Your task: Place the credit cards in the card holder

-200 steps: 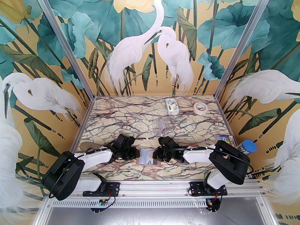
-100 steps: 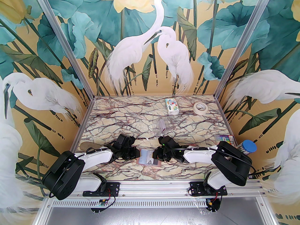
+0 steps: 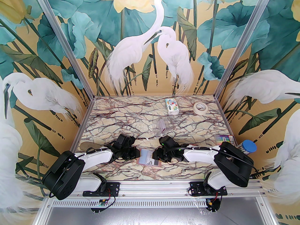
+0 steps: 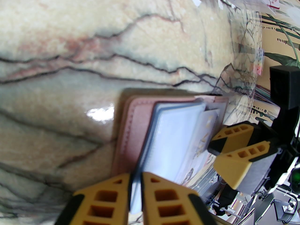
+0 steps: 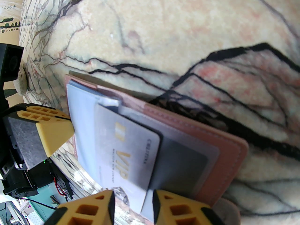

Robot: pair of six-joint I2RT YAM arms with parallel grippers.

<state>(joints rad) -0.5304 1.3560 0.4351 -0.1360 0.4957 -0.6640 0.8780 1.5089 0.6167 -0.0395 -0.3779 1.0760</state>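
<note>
Between the parted jaws of the right pincer (image 5: 132,196) sits the grey card (image 5: 131,146), loose and seemingly half inside the card holder (image 5: 211,146); push it squarely deeper. Opposite, the left pincer (image 4: 135,179) is nipped shut on a clear sleeve (image 4: 168,137); hold that taut

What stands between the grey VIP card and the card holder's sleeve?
Nothing visible. The VIP card appears partly tucked into a clear sleeve of the card holder. The left gripper pinches the sleeve's side, and the right gripper is open at the card's trailing edge.
</note>
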